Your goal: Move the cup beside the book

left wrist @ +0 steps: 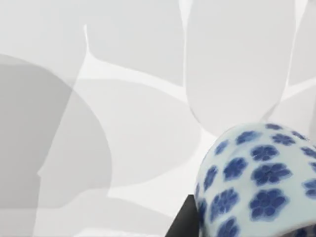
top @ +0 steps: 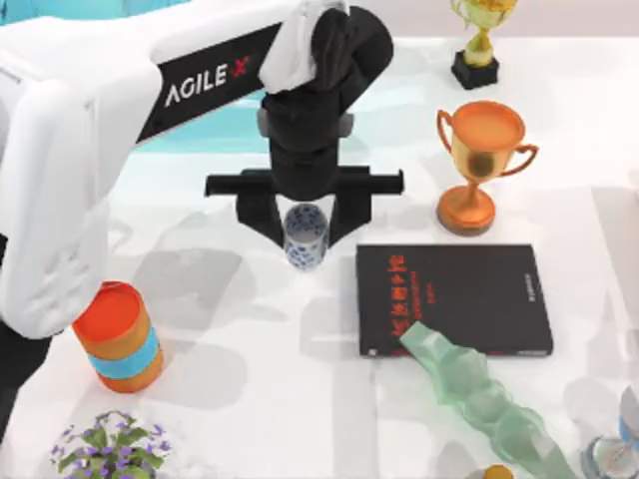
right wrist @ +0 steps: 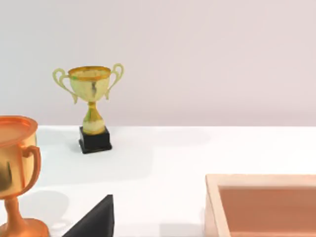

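Overhead first: one left arm reaches in from the upper left of the frame, its white shell lettered "AGILE X" on a black band. Its black left gripper (top: pixel 305 238) sits just above centre, two fingers closed narrowly on one cup (top: pixel 305 237), a small white cylinder patterned with blue flowers. One book (top: pixel 454 299) lies flat to the right of the cup, near it but apart: a black rectangle with red lettering too small to read and a thin white page edge. Two trophies stand in the upper right: a shiny orange two-handled one (top: pixel 477 165) just above the book, and a gold one on a black base (top: pixel 479 40) at the top edge. One orange canister (top: pixel 120 337) with a light blue band stands at lower left on the white table (top: pixel 250 399). One plant with purple flowers (top: pixel 110 449) shows at the bottom left corner. One pale green, bumpy translucent object (top: pixel 479 394) runs from the book's lower edge toward the lower right.

Next, the left wrist view: the cup (left wrist: pixel 256 180) sits at lower right, glossy and rounded, over shadowed white table.

Lastly, the right wrist view: the gold trophy (right wrist: pixel 91 106) stands upper left, the orange trophy (right wrist: pixel 15 173) at the left edge, a black finger of the right gripper at the bottom, and one tan box rim (right wrist: pixel 261 197) at lower right. I cannot tell how the right gripper's fingers stand.
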Robot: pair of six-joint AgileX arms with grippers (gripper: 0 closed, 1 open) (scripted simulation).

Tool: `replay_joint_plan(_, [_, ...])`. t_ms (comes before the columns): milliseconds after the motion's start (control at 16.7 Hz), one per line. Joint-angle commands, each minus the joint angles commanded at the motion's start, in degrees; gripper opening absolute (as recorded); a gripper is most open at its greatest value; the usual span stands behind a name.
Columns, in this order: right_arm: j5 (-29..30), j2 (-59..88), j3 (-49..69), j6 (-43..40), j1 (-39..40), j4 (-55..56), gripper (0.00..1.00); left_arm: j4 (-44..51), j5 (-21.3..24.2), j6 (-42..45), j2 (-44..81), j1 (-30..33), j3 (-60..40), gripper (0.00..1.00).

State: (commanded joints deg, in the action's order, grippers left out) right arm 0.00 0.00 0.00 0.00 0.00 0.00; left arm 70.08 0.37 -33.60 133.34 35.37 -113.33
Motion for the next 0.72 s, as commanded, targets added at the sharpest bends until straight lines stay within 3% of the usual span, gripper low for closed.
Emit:
replay_joint_plan(360, [0.0, 0.0, 0.0, 0.0, 0.0, 0.0, 1.0, 0.0, 0.0, 0.0, 0.0, 0.0, 0.0, 0.98])
replay_joint_plan(720, [0.0, 0.0, 0.0, 0.0, 0.0, 0.0, 1.0, 0.0, 0.0, 0.0, 0.0, 0.0, 0.0, 1.0])
